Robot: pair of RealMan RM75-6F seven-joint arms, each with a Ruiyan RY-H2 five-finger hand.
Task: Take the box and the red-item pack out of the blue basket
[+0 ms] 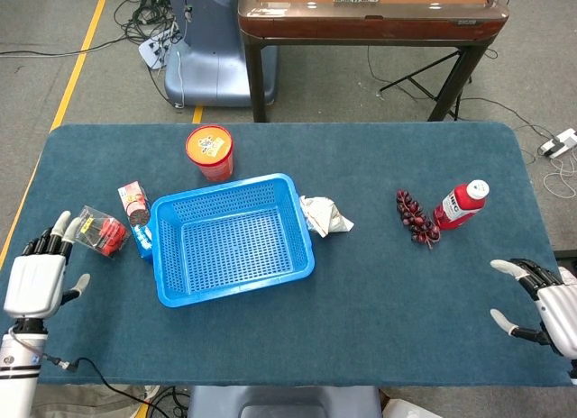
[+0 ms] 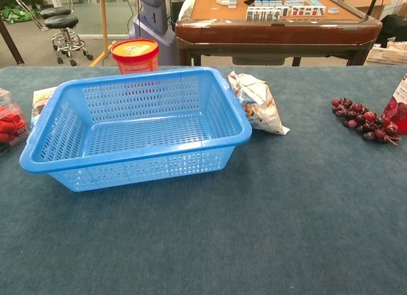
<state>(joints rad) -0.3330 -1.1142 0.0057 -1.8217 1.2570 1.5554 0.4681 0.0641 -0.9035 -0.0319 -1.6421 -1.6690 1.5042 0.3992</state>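
The red-item pack (image 1: pixel 100 231) lies on the tabletop (image 1: pixel 406 301) left of the blue basket (image 1: pixel 231 239), clear of it; its thin clear shell looks light, slippery and easy to dent, so a grip across its short sides would suit. The box (image 1: pixel 136 219), a stiff, light cookie carton, lies between pack and basket, against the basket's left wall; its long faces offer the best hold. The basket holds nothing. The left hand (image 1: pixel 36 281) hovers near the pack, fingers spread, holding nothing. The right hand (image 1: pixel 541 305) hovers at the right edge, fingers apart.
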